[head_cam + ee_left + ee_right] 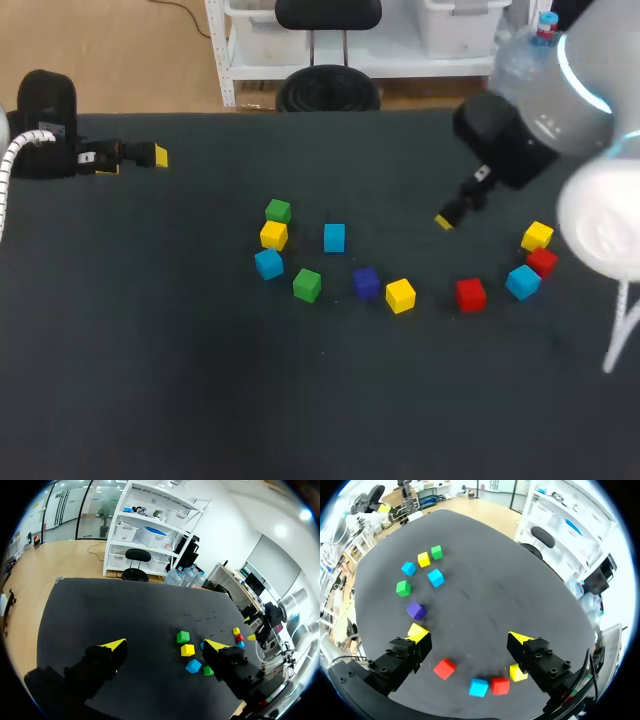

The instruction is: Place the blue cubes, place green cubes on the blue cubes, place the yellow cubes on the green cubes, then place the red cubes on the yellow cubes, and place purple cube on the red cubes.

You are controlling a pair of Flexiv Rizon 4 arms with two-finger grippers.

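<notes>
On the dark table, a left cluster holds a green cube (278, 211), a yellow cube (274, 235), two blue cubes (334, 237) (268, 264), another green cube (307, 285), the purple cube (366, 283) and a yellow cube (400, 295). To the right lie a red cube (470, 294), a blue cube (522, 282), a red cube (542, 261) and a yellow cube (537, 236). My left gripper (165, 647) hangs open and empty over the far left of the table. My right gripper (469, 635) is open and empty above the gap between the groups, with the red cube (444, 668) on the near side of it.
All cubes lie singly on the table (180, 340); none is stacked. The right arm's dark wrist (500, 140) hangs over the back right part of the table.
</notes>
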